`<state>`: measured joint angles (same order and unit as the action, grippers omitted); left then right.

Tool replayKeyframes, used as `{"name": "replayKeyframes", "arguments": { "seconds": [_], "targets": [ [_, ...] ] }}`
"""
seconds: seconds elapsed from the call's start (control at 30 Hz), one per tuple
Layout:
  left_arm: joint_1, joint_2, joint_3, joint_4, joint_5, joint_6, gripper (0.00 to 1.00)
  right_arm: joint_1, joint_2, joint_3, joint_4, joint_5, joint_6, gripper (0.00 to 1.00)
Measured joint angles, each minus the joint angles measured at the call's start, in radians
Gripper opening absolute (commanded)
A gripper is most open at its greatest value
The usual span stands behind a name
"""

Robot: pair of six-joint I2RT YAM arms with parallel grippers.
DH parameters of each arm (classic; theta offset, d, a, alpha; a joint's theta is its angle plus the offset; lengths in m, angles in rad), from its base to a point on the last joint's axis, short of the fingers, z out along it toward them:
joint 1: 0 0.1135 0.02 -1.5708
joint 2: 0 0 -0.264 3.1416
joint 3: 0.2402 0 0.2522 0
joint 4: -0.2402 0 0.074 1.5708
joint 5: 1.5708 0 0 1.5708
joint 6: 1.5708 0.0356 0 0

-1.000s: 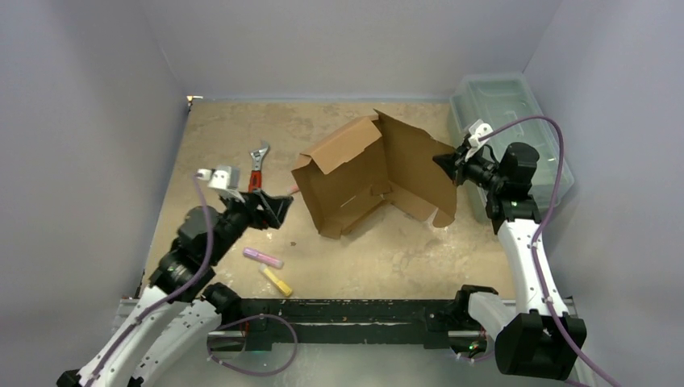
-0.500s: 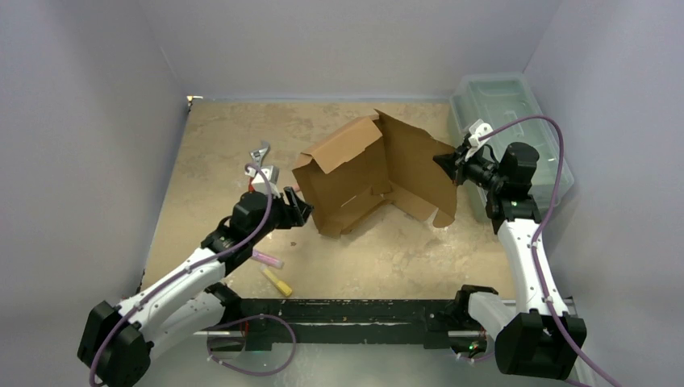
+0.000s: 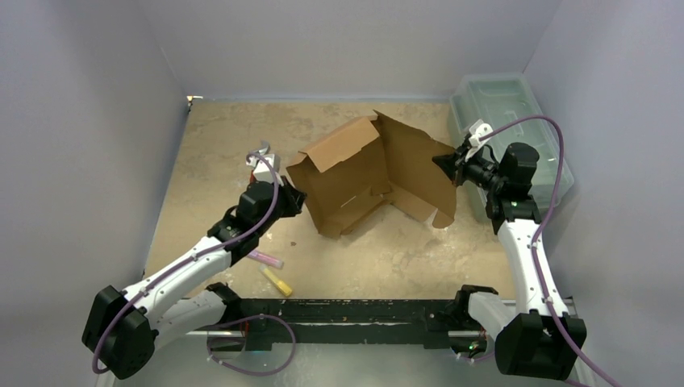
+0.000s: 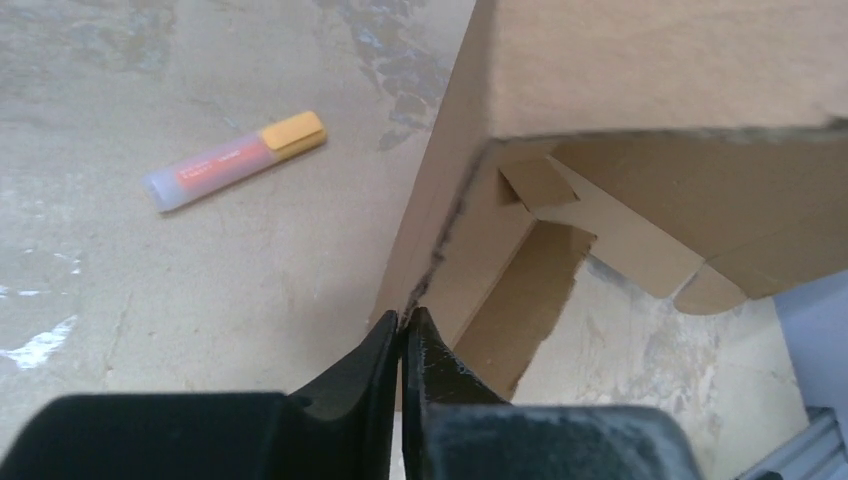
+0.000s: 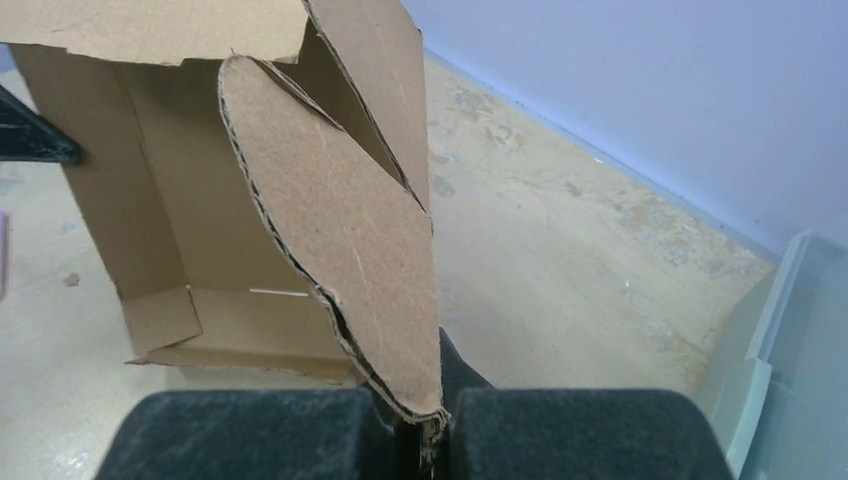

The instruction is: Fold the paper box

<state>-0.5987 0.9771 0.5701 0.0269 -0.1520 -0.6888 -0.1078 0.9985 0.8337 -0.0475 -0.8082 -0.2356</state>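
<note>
Not even halfway imo: plain brown cardboard mailer box (image 3: 355,181) mid-frame sits half-open, flaps untucked, left gripper (image 4: 403,325) pinching its left wall, right gripper (image 5: 425,420) clamped on its right flap.

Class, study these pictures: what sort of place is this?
Likely a walled-in robot test bench: bare walls around a stained table, where the left claw and right claw pinch a cardboard box.
</note>
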Motion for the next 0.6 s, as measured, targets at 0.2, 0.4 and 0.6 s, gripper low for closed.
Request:
{"name": "replayKeyframes", "arguments": {
  "seconds": [0.2,0.4,0.6],
  "targets": [
    [-0.004,0.011,0.042,-0.045,-0.085,0.031,0.0,0.0,-0.023,-0.006,0.0,-0.055,0.024,0.0],
    [-0.005,0.104,0.174,-0.102,-0.162,0.101,0.0,0.0,-0.033,-0.005,0.005,-0.129,0.061,0.0],
    [-0.005,0.181,0.255,-0.127,-0.247,0.165,0.0,0.0,-0.037,-0.005,0.013,-0.195,0.099,0.0]
  ]
}}
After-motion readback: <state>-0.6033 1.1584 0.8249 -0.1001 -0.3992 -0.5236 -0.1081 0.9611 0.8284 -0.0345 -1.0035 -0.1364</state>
